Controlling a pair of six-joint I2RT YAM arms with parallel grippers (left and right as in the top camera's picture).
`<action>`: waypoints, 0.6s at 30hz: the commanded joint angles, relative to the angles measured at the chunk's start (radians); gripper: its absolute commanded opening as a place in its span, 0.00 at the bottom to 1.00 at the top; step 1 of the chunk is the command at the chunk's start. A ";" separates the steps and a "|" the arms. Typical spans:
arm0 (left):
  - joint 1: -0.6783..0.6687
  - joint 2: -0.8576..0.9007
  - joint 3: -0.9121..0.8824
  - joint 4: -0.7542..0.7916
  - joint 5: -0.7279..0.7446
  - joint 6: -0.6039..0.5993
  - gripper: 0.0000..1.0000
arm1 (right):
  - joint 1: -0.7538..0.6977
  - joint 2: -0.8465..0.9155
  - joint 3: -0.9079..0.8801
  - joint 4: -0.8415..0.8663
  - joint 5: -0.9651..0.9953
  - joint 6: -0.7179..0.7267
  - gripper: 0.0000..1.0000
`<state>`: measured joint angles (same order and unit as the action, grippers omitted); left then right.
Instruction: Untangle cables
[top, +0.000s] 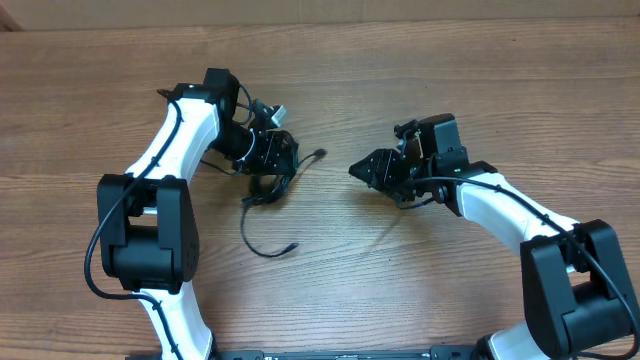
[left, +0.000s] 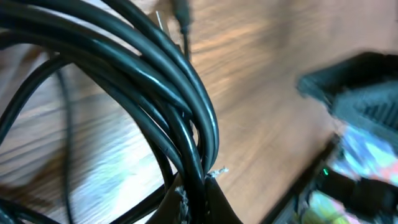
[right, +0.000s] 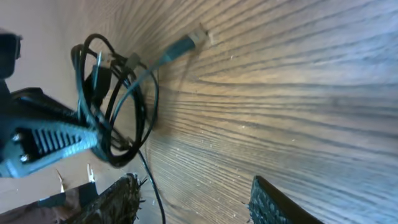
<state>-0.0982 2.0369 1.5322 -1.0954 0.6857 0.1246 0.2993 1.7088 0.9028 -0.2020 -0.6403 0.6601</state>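
- The left arm (top: 175, 135) is reaching in over the left part of the wooden table (top: 450, 290).
- The left gripper (top: 272, 165) is squeezing all the way shut on the cables (top: 264, 188). It is pinching a bunch of the black loops together.
- The cables are sitting in a small coil right at the left gripper, a little left of the middle of the table. The wrist camera on that side is showing the shiny black loops very close up, running down into the gripper.
- One loose end (top: 258, 238) is curling out of the coil toward the near edge of the table and lying flat on the wood.
- A small plug (top: 320, 153) is sticking out to the right of the coil and resting on the table.
- The right gripper (top: 358, 168) is standing about half open, with nothing between its fingers. It is pointing at the cables from the right, near them but not touching them.
- The right arm (top: 510, 205) is stretching back toward the right corner of the table.
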 joint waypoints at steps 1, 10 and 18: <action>-0.004 0.013 0.018 0.027 -0.116 -0.164 0.19 | 0.046 0.004 -0.005 0.007 0.072 0.076 0.56; -0.066 0.013 0.018 0.041 -0.308 -0.197 0.66 | 0.074 0.004 -0.005 0.002 0.148 0.076 0.56; -0.162 0.013 0.020 0.056 -0.356 -0.115 0.46 | 0.074 0.004 -0.005 -0.042 0.259 0.076 0.56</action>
<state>-0.2123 2.0369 1.5326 -1.0454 0.3607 -0.0429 0.3733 1.7088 0.9028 -0.2501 -0.4255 0.7330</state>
